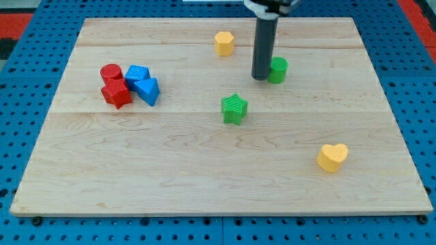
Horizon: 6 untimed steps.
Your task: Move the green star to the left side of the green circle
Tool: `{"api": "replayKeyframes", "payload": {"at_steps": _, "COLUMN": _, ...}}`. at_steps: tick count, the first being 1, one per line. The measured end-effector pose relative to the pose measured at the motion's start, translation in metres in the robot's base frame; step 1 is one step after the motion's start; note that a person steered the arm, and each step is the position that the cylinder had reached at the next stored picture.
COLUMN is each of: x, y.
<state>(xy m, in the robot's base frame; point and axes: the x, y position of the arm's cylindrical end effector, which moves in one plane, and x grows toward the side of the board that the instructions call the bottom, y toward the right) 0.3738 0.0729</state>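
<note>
The green star (234, 108) lies near the middle of the wooden board (204, 177). The green circle (278, 69) lies up and to the right of it, toward the view's top. My tip (261, 77) rests on the board against the left side of the green circle, covering part of its left edge. The tip stands above and to the right of the green star, a short gap away from it.
A yellow hexagon (224, 43) lies near the view's top. A yellow heart (332, 157) lies at the lower right. At the left, a red cylinder (111, 72), a red star (116, 93), a blue block (137, 73) and a blue triangle (147, 90) sit clustered together.
</note>
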Motion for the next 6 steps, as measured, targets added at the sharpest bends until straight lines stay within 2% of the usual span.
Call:
{"api": "replayKeyframes", "payload": {"at_steps": 2, "x": 0.022, "y": -0.142}}
{"api": "replayKeyframes", "payload": {"at_steps": 3, "x": 0.114, "y": -0.117}}
{"api": "replayKeyframes", "payload": {"at_steps": 5, "x": 0.106, "y": -0.096}}
{"api": "replayKeyframes", "payload": {"at_steps": 6, "x": 0.105, "y": -0.047}}
